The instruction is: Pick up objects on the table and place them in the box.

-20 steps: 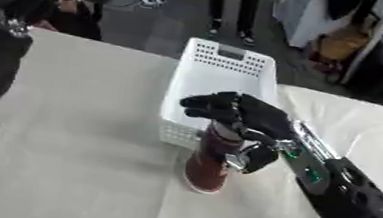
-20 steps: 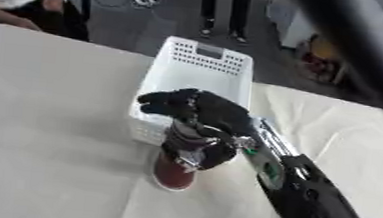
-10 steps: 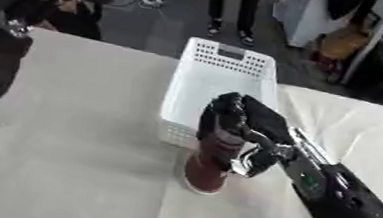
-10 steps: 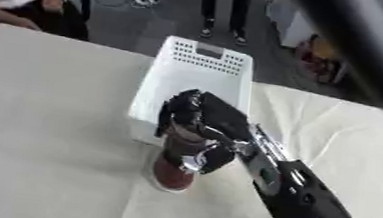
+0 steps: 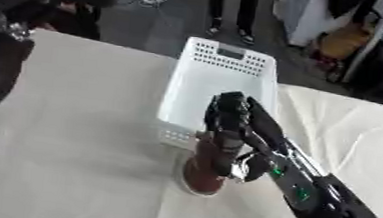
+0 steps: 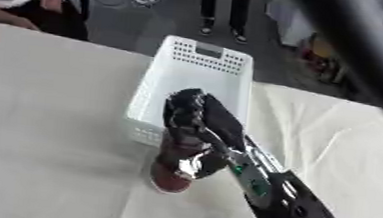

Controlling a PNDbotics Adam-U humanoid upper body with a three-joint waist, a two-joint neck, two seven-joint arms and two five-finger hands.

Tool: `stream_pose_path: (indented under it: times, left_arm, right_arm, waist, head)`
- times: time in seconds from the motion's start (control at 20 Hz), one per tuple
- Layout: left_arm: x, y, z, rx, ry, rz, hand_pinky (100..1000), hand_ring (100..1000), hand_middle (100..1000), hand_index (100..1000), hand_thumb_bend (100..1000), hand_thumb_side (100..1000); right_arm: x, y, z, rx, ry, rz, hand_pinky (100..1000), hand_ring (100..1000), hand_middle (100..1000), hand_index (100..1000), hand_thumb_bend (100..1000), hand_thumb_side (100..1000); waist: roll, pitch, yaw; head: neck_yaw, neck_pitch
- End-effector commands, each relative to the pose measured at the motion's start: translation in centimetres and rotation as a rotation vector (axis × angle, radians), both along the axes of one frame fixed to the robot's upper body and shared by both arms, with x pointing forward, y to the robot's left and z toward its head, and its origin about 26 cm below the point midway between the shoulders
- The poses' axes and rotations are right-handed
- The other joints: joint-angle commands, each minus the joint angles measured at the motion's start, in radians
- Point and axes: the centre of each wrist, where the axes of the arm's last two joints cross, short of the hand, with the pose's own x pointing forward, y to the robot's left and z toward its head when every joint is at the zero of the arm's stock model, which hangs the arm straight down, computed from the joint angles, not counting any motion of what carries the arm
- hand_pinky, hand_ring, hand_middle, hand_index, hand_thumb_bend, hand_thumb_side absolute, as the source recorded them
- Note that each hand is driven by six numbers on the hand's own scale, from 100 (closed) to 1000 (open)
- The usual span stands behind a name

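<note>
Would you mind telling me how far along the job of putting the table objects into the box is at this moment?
Nothing looks done yet: the white box appears empty. In hand: the right hand has its fingers curled round the dark red bottle, which stands on the table just in front of the box. Left: lifting the bottle and setting it inside. The left hand is held high, open.

We see a dark reddish-brown, roughly cylindrical object, upright and leaning a little, its rounded base resting on the table just in front of the near short wall of the white perforated plastic box. Its upper part is hidden, so we cannot tell its top. The box is a long rectangular basket lying open side up, its bare white floor showing, its far end pointing away from the object
</note>
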Motion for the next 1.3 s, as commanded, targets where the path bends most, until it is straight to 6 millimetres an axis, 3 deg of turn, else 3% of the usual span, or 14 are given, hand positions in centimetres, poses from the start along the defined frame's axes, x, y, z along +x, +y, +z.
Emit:
stream_pose_path:
  times: [0.05, 0.35, 0.5, 0.55, 0.6, 0.65, 0.7, 0.75, 0.8, 0.85, 0.9, 0.95, 1.0, 1.3]
  left_arm:
    - [-0.4, -0.2, 1.0, -0.009, -0.044, -0.013, 885, 797, 904, 929, 314, 846]
    - [-0.4, -0.4, 1.3, -0.014, -0.053, -0.019, 884, 797, 905, 930, 312, 848]
    - [-0.4, -0.4, 1.3, -0.011, -0.051, -0.019, 884, 797, 905, 931, 311, 849]
    - [-0.4, -0.4, 1.3, -0.01, -0.05, -0.02, 884, 797, 905, 931, 311, 849]
    - [-0.4, -0.4, 1.3, -0.01, -0.048, -0.019, 884, 797, 905, 931, 313, 848]
    - [-0.4, -0.4, 1.2, -0.01, -0.046, -0.018, 884, 797, 905, 931, 313, 848]
    - [-0.4, -0.4, 1.2, -0.009, -0.044, -0.017, 884, 797, 905, 931, 313, 847]
    - [-0.4, -0.3, 1.1, -0.009, -0.041, -0.015, 884, 797, 905, 931, 313, 848]
    - [-0.4, -0.3, 1.1, -0.008, -0.038, -0.014, 884, 797, 905, 931, 314, 846]
    - [-0.4, -0.2, 1.0, -0.007, -0.035, -0.011, 884, 797, 905, 931, 314, 846]
    - [-0.4, -0.2, 0.9, -0.007, -0.033, -0.01, 884, 797, 905, 930, 315, 845]
    - [-0.4, -0.1, 0.9, -0.007, -0.03, -0.008, 884, 797, 905, 930, 315, 845]
    - [-0.4, -0.1, 0.8, -0.006, -0.028, -0.007, 884, 797, 905, 930, 317, 842]
    - [-0.3, 0.2, 0.4, -0.003, -0.015, 0.001, 884, 796, 905, 930, 317, 843]
  right_arm:
    - [0.2, 0.5, -0.4, 0.103, -0.07, 0.115, 100, 100, 100, 100, 351, 896]
    - [0.7, 0.3, -0.7, 0.093, -0.112, 0.095, 100, 100, 100, 107, 237, 951]
    - [0.5, 0.2, -0.9, 0.082, -0.13, 0.1, 100, 156, 287, 412, 100, 1000]
    - [0.5, 0.1, -0.9, 0.076, -0.131, 0.098, 100, 156, 287, 412, 100, 1000]
    - [0.5, -0.1, -1.0, 0.064, -0.134, 0.095, 100, 339, 449, 570, 100, 1000]
    - [0.4, -0.3, -1.0, 0.041, -0.136, 0.091, 100, 325, 435, 557, 100, 1000]
    - [0.2, -0.6, -0.9, 0.017, -0.137, 0.087, 225, 468, 565, 671, 100, 1000]
    - [0.1, -1.0, -0.8, -0.014, -0.138, 0.081, 188, 445, 541, 654, 100, 1000]
    - [-0.1, -1.4, -0.7, -0.047, -0.136, 0.075, 456, 576, 671, 745, 100, 1000]
    - [-0.3, -1.7, -0.6, -0.08, -0.132, 0.069, 456, 576, 671, 745, 100, 1000]
    - [-0.4, -2.0, -0.5, -0.109, -0.127, 0.065, 638, 682, 763, 796, 100, 1000]
    - [-0.6, -2.2, -0.2, -0.138, -0.123, 0.062, 582, 640, 732, 781, 100, 1000]
    - [-0.7, -2.4, 0.1, -0.158, -0.118, 0.061, 751, 765, 823, 837, 100, 1000]
    - [-1.1, -3.4, 2.9, -0.229, -0.101, 0.053, 825, 829, 880, 890, 100, 1000]
  waist:
    - [0.009, -0.002, 0.006]
    - [0.01, 0.012, 0.015]
    - [0.008, 0.01, 0.017]
    - [0.008, 0.009, 0.018]
    - [0.007, 0.006, 0.018]
    - [0.006, 0.004, 0.018]
    - [0.006, 0.002, 0.018]
    - [0.005, -0.001, 0.017]
    - [0.004, -0.005, 0.015]
    - [0.004, -0.009, 0.014]
    - [0.003, -0.011, 0.013]
    - [0.003, -0.014, 0.012]
    - [0.002, -0.017, 0.011]
    - [0.0, -0.031, 0.003]
  head:
    - [-0.004, -0.025]
    - [-0.014, -0.035]
    - [-0.013, -0.034]
    - [-0.013, -0.034]
    - [-0.011, -0.033]
    - [-0.01, -0.033]
    - [-0.008, -0.032]
    - [-0.006, -0.032]
    - [-0.004, -0.03]
    - [-0.002, -0.029]
    - [0.0, -0.028]
    - [0.001, -0.028]
    - [0.003, -0.027]
    - [0.002, -0.029]
